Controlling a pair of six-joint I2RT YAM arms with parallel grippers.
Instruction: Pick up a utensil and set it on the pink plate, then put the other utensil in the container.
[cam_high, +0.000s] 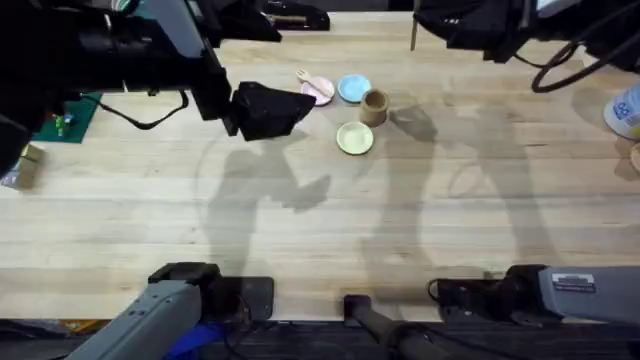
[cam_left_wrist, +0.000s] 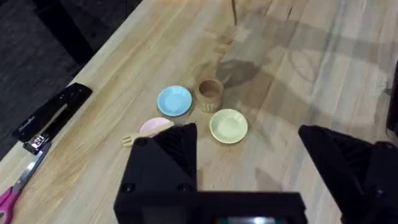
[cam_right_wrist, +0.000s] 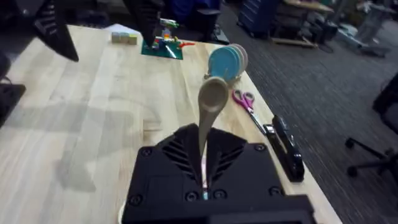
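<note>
The right tool (cam_right_wrist: 204, 163) was pinched shut on the spoon (cam_right_wrist: 211, 102), holding it up high. The left tool (cam_left_wrist: 249, 158) was wide open with nothing in it. The fork (cam_high: 308, 79) lay on the pink plate (cam_high: 322, 92), near the brown cup (cam_high: 374, 106) on the surface (cam_high: 320, 220).

Both arms are matte black with grey link segments near their bases, the right arm's link (cam_high: 575, 285) bearing a white label. The black gripper housings show ribbed vents and small screws; black cables trail behind.
</note>
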